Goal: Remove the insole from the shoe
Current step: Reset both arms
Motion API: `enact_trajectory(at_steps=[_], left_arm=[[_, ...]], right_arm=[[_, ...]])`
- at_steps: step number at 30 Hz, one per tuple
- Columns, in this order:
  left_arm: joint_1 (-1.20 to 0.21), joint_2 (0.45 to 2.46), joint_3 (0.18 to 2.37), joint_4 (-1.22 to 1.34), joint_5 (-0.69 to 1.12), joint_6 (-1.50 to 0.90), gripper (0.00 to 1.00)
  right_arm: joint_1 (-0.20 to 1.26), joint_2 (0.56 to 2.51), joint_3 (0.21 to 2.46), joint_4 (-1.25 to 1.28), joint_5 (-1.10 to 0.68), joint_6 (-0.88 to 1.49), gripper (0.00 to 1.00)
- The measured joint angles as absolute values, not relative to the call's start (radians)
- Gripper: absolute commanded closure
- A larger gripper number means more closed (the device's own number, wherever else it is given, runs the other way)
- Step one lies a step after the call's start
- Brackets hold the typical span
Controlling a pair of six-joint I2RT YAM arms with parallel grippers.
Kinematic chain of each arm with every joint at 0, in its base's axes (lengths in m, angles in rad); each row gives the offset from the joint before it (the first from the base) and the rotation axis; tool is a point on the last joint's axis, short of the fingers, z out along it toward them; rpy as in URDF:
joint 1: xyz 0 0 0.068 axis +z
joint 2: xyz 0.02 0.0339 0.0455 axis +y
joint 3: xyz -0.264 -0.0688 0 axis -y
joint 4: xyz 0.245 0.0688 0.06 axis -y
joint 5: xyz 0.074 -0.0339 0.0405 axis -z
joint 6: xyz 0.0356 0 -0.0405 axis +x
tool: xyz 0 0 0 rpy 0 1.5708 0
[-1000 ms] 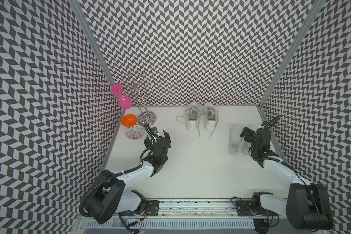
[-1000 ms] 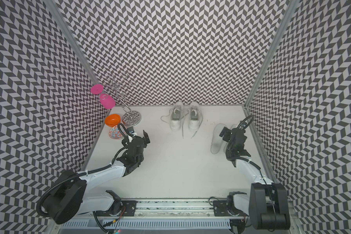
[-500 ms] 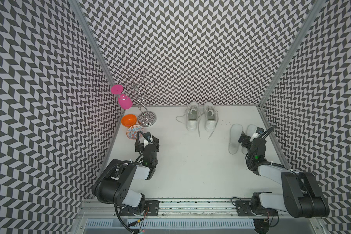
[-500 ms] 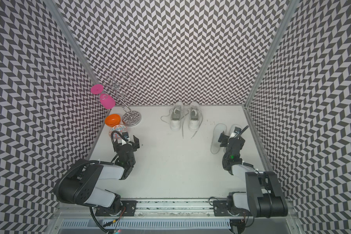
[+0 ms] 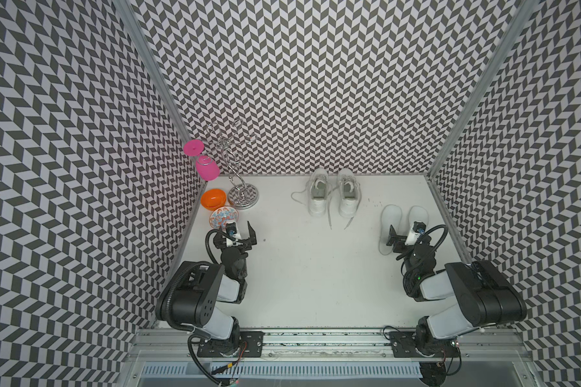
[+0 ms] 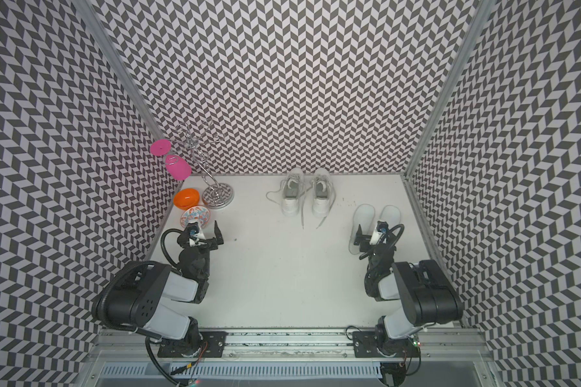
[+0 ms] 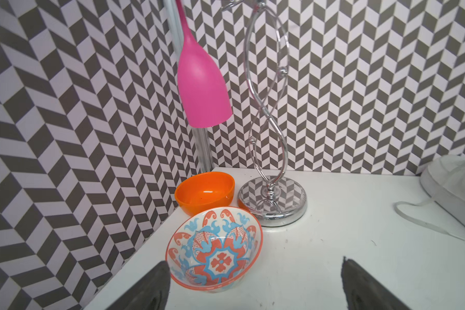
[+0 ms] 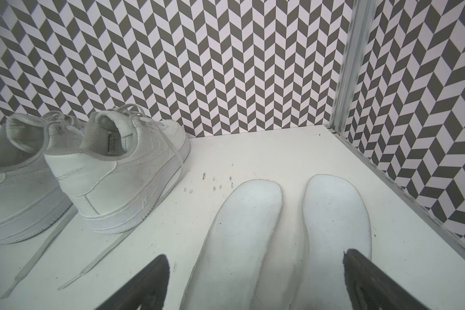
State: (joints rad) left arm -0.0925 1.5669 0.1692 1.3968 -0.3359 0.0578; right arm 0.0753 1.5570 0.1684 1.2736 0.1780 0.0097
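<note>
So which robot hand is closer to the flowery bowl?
Left. The left gripper is right beside the flowery bowl; the right gripper is far across the table, by the insoles.

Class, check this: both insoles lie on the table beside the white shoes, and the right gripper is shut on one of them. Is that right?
One error: the right gripper is open and holds nothing, as the right wrist view shows. The insoles do lie on the table beside the shoes.

Top views overhead; low right wrist shares shoes [image 5: 317, 198].
</note>
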Motion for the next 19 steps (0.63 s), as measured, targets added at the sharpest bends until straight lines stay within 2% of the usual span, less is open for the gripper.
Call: enact_trajectory(at_steps=[7, 19], left_arm=[[-0.063, 1.562, 0.217, 1.308, -0.286, -0.002, 0.0], [-0.063, 1.563, 0.218, 1.298, -0.274, -0.017, 0.0]], right_arm=[[0.075, 1.552, 0.252, 1.237, 0.194, 0.012, 0.0], [0.075, 1.551, 0.251, 1.235, 0.198, 0.012, 0.0]])
